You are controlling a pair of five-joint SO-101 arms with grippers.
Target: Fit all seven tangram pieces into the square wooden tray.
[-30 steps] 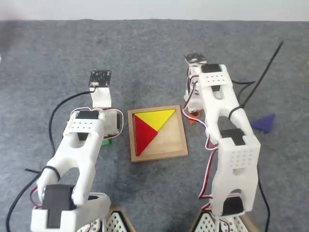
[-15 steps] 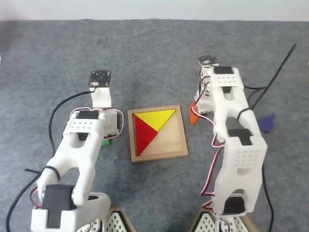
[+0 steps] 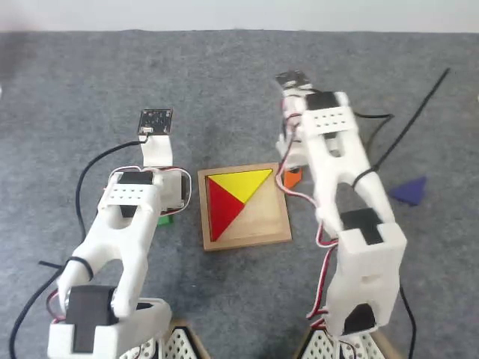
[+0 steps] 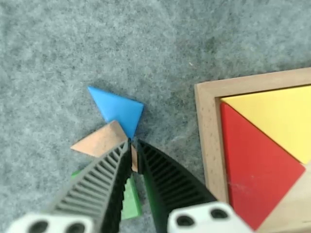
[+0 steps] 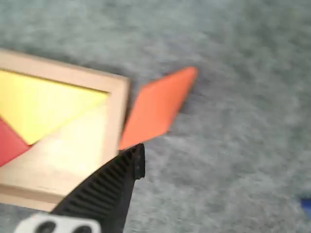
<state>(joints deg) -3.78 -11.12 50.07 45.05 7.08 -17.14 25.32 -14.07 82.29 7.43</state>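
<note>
The square wooden tray (image 3: 244, 240) lies flat near the middle of the grey felt tabletop (image 3: 224, 82). It holds two large triangles. The yellow triangle (image 3: 241, 183) lies along the tray's far rim and the red triangle (image 3: 221, 210) along its left rim, and they meet along a short edge. The rest of the tray floor is bare pale wood.

The orange parallelogram (image 5: 158, 107) lies on the felt just outside the tray's right rim, one corner at or touching the frame. The right claw (image 5: 138, 158) hangs low over the felt just beside it. This claw is wide apart. The right arm stretches forward along the tray's right side.

The left claw (image 4: 132, 142) is together, its ribbed black tips over a tan triangle (image 4: 99, 141). A blue triangle (image 4: 118, 108) touches the tan one, and a green piece (image 4: 130, 201) lies under the claw. All three are left of the tray.

A purple triangle (image 3: 409, 191) lies well apart, toward the tabletop's right edge.
</note>
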